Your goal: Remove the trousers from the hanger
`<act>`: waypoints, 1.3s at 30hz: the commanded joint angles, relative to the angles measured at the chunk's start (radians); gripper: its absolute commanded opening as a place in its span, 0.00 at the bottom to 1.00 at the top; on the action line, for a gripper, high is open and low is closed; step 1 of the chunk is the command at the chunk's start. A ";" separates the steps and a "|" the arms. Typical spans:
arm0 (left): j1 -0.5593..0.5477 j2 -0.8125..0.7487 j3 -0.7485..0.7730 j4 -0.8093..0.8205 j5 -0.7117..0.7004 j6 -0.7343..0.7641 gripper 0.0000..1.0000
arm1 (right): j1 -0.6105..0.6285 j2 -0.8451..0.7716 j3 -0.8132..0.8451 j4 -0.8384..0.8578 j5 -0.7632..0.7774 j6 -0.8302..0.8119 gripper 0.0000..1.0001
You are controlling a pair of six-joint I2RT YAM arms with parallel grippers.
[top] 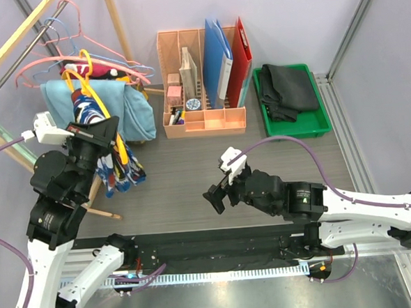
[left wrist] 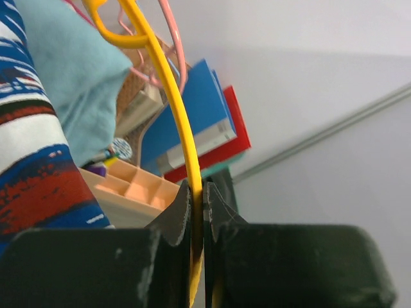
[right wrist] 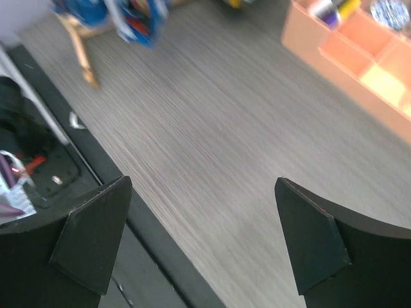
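Yellow hanger is clamped in the closed left gripper at the table's left edge. Printed trousers are hung against it, with light-blue trousers just behind. Right gripper is held wide and empty near the table's middle.

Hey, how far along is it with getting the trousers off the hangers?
Done: black trousers lie in the green bin. In hand: the left hand is shut on the yellow hanger, with the printed trousers hanging beside it. Left: the printed trousers and the light blue trousers are still hanging up. The right hand is open and empty above the table.
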State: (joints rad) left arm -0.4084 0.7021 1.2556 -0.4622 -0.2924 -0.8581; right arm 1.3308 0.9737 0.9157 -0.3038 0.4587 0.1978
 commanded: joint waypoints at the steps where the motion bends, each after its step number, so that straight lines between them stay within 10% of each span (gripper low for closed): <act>1: -0.006 -0.044 0.073 0.048 0.176 -0.140 0.00 | -0.012 0.077 0.103 0.293 -0.133 -0.130 0.99; 10: -0.006 -0.079 0.105 -0.013 0.288 -0.265 0.00 | -0.082 0.281 0.213 0.713 -0.297 -0.264 0.99; 23: -0.007 -0.095 0.130 -0.038 0.348 -0.295 0.00 | -0.111 0.395 0.315 0.784 -0.614 -0.271 0.99; 39: -0.006 -0.092 0.133 -0.035 0.361 -0.318 0.00 | -0.137 0.530 0.416 0.844 -0.483 -0.268 0.89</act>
State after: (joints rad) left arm -0.4084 0.6170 1.3289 -0.6415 0.0021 -1.1542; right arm 1.2068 1.5013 1.2663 0.4507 -0.0727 -0.0696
